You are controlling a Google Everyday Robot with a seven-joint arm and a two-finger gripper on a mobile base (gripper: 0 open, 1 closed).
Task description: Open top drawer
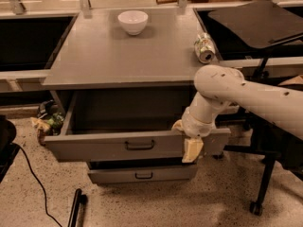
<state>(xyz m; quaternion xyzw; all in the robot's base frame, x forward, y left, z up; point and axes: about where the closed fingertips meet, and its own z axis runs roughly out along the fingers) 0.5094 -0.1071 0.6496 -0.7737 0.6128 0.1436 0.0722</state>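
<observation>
The top drawer (94, 148) is grey, wide and deep, and stands pulled well out of the grey cabinet (123, 56), showing its empty inside. Its black loop handle (139, 144) is in the middle of the flat front. My gripper (187, 138) sits on the right part of the drawer front, to the right of the handle. One cream finger (191, 149) hangs down over the front face and the other is behind the top rim, so the gripper clasps the front panel. My white arm comes in from the right.
A shorter grey drawer (142, 175) shows below, slightly out. A white bowl (133, 21) and a tipped can (204, 48) lie on the cabinet top. A black wheeled stand (255, 207) is at the right. A cable (33, 174), a black bar (75, 207) and clutter (47, 122) lie on the floor at left.
</observation>
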